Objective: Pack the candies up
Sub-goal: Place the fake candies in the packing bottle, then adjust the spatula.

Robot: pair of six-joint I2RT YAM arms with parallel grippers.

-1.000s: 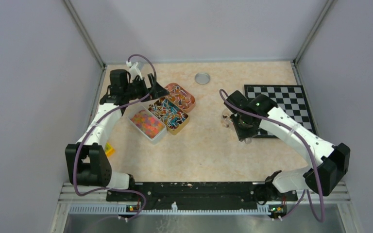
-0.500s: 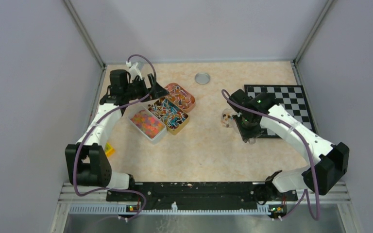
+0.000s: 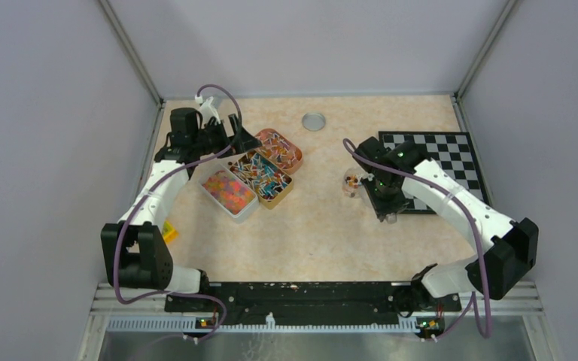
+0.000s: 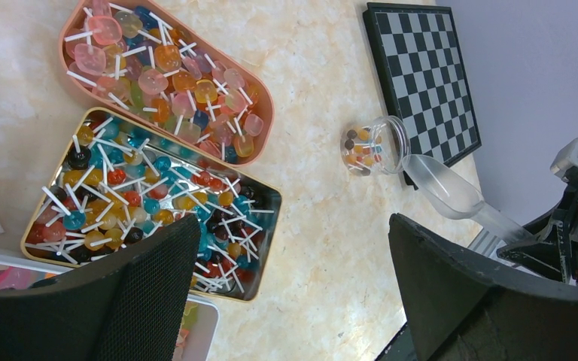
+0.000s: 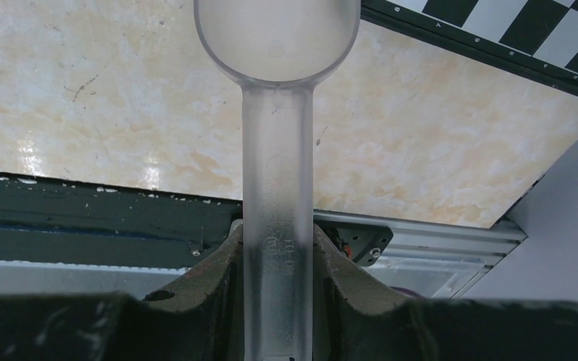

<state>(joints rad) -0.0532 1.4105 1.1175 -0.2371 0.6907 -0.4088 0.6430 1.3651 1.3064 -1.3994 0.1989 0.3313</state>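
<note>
The right gripper (image 5: 278,252) is clamped on the handle of a translucent plastic scoop (image 5: 277,45). Its bowl is empty beyond the fingertips, just beside a small clear glass jar (image 4: 372,145) (a few sweets inside). The left gripper (image 4: 293,233) hangs spread wide above the tins of lollipops. Dip in shallow, then carry the scoop level.

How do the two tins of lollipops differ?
The pink tin is oval with rounded ends; the gold tin is rectangular. The pink tin's lollipops are mostly pale pink and orange; the gold tin's include blue, dark and red. Both are open, full, lying side by side.
</note>
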